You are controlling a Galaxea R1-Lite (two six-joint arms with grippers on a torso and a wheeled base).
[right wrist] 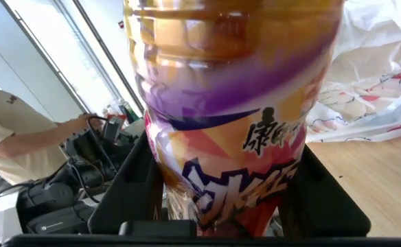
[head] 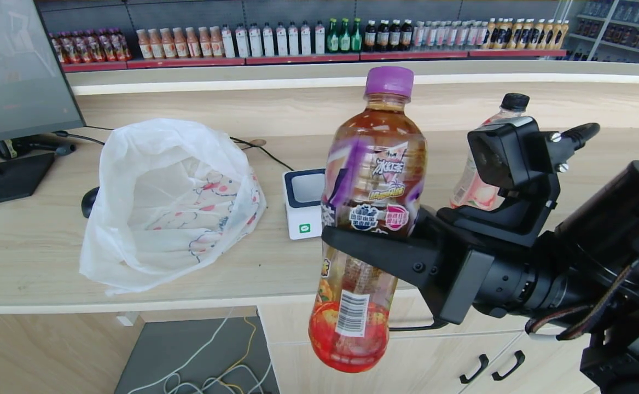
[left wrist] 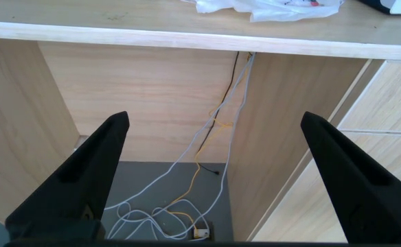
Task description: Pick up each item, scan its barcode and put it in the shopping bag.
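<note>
Right gripper [head: 367,242] clamps one purple-capped iced tea bottle [head: 375,175] upright; one scanner [head: 303,210] and one shopping bag [head: 172,202] at its 9 o'clock, one black-capped bottle [head: 468,189] at 2. Left gripper [left wrist: 214,122] stands wide apart.

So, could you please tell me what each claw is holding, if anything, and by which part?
The right claw grips the purple-capped clear plastic tea bottle around its middle. The left claw is open and holds nothing.
</note>
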